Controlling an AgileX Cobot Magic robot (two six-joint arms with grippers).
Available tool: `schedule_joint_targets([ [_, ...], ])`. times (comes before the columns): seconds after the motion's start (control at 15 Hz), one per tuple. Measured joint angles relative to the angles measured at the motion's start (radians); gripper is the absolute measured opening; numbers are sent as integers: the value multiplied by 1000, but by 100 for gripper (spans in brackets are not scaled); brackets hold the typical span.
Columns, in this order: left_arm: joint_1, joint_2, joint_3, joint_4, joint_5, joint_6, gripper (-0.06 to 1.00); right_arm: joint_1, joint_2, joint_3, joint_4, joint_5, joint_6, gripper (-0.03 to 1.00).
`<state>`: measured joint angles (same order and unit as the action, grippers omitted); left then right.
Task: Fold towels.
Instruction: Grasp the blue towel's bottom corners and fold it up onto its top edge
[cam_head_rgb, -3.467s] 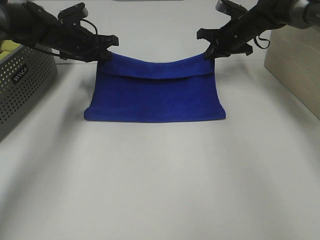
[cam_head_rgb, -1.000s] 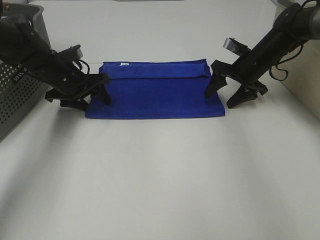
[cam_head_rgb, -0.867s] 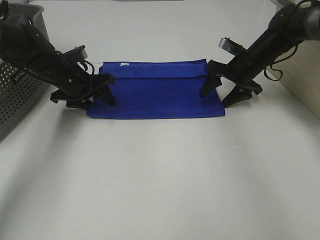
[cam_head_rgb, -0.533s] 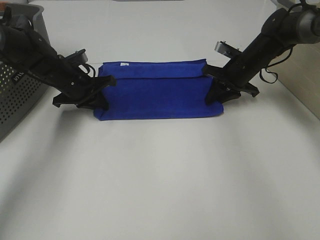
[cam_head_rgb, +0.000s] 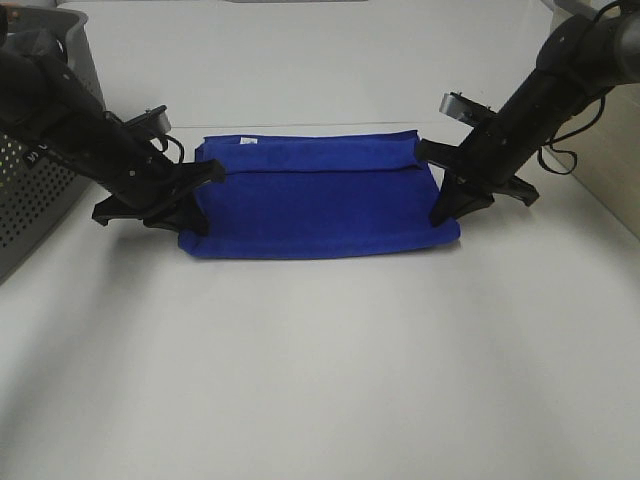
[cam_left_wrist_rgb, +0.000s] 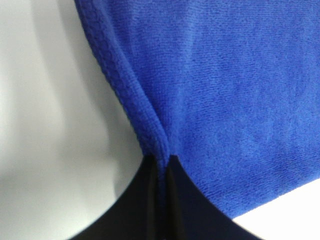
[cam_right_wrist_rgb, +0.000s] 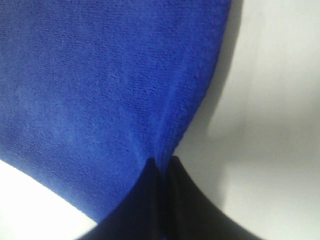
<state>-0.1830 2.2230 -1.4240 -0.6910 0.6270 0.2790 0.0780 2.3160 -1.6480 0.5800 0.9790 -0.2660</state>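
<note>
On the tabletop (cam_head_rgb: 320, 380), both jaws are clamped on 2 side edges of the part-folded towel (cam_head_rgb: 320, 210), seemingly starting another fold; next, lift both ends evenly.

Royal-blue towel (cam_head_rgb: 320, 205) with white tag (cam_head_rgb: 244, 142), grey perforated basket (cam_head_rgb: 25, 215), white table (cam_head_rgb: 320, 380).
</note>
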Motion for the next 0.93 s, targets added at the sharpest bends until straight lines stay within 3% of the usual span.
schedule_joint_targets([
  [0.27,-48,-93,172,14,-7,0,1,1,-109,225,15,-60,-41,0],
  [0.47,-81,-143,196,18,-29,-4,1,1,-170,272,15,-76,-48,0],
  [0.93,-1,-138,-37,18,-46,-89,1,1,-125,-52,15,-60,-17,0],
])
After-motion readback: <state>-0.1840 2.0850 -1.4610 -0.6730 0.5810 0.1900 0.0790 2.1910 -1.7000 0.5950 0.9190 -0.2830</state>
